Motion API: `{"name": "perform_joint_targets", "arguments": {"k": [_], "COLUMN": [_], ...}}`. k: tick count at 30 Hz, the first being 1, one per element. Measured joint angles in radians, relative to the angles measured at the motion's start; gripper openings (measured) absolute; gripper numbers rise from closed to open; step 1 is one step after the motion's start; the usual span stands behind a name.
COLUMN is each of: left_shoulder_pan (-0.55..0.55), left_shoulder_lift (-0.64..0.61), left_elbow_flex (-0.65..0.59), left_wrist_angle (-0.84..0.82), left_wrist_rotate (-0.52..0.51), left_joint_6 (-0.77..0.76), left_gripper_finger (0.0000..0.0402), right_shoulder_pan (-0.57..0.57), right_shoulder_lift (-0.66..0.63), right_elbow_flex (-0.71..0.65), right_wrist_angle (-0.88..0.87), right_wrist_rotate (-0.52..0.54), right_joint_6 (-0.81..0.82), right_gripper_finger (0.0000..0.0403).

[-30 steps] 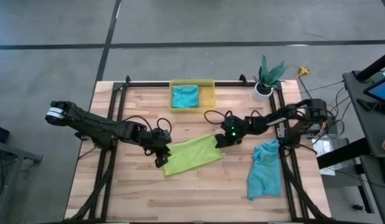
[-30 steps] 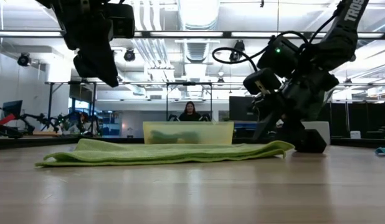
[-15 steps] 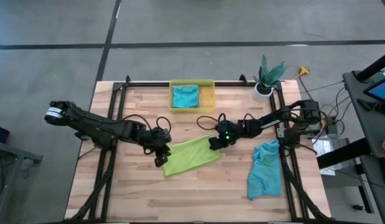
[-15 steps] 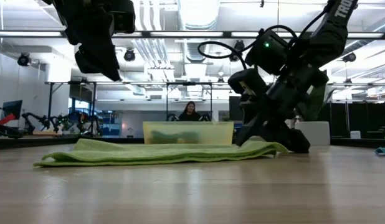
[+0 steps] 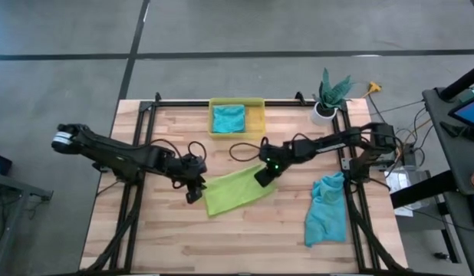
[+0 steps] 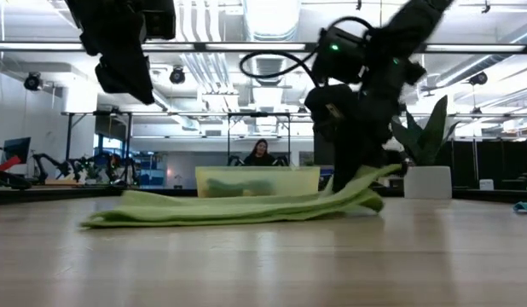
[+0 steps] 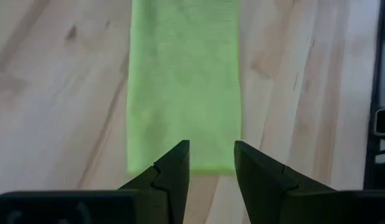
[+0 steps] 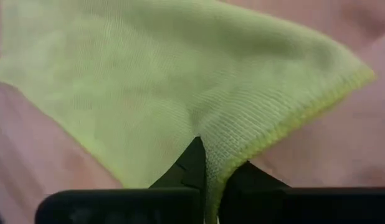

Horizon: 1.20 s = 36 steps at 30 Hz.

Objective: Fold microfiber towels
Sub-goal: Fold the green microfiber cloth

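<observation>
Right now your lime green towel (image 5: 234, 190) lies on the worktop (image 5: 145, 238), in front of the yellow bin (image 5: 257, 116). Your right gripper (image 5: 261, 177) is clamped on the towel's corner farthest from the left arm, and in the low view that corner (image 6: 366, 181) is lifted off the wood. In the right wrist view you see cloth pinched between the two fingers (image 8: 194, 163); the rest of the towel fills most of the frame. Your left gripper (image 7: 211, 163) hovers at the towel's opposite end, jaws apart, holding nothing; the towel's near edge shows just past its fingertips. A teal towel (image 5: 228, 118) sits inside the yellow bin, and in the low view you can barely make it out through the translucent wall (image 6: 257, 182). Another teal towel (image 5: 327, 208), to the right of the lime green towel, lies near the worktop's right side. No readable writing shows anywhere.
</observation>
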Motion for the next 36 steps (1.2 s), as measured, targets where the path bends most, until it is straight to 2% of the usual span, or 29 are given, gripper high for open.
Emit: {"name": "perform_joint_targets", "arguments": {"k": [5,9,15,22,26,31,36], "left_shoulder_pan": [0.019,0.059,0.122,0.175,0.193,0.199,0.199], "left_shoulder_lift": [-0.052,-0.092,-0.146,-0.167,-0.166,-0.16,-0.165], "left_elbow_flex": [0.0,0.003,0.001,-0.001,-0.001,0.0,-0.001], "left_wrist_angle": [-0.027,-0.031,-0.032,-0.037,-0.039,-0.037,-0.058], "left_wrist_rotate": [-0.046,-0.071,-0.079,-0.084,-0.084,-0.084,-0.076], "left_joint_6": [0.027,0.077,0.133,0.21,0.212,0.208,0.137], "left_gripper_finger": [0.0111,0.0111,0.0111,0.0111,0.0111,0.0111,0.0111], "right_shoulder_pan": [-0.029,-0.068,-0.123,-0.117,-0.069,-0.004,0.026], "right_shoulder_lift": [-0.002,-0.003,-0.003,0.016,0.092,0.25,0.393], "right_elbow_flex": [0.156,0.245,0.374,0.546,0.609,0.687,0.819], "right_wrist_angle": [-0.331,-0.467,-0.498,-0.498,-0.51,-0.536,-0.555], "right_wrist_rotate": [0.085,0.138,0.151,0.114,0.085,0.061,0.063], "right_joint_6": [-0.196,-0.291,-0.34,-0.387,-0.422,-0.527,-0.609], "right_gripper_finger": [0.0009,0.0009,0.0009,0.0009,0.0009,0.0009,0.0009]}}
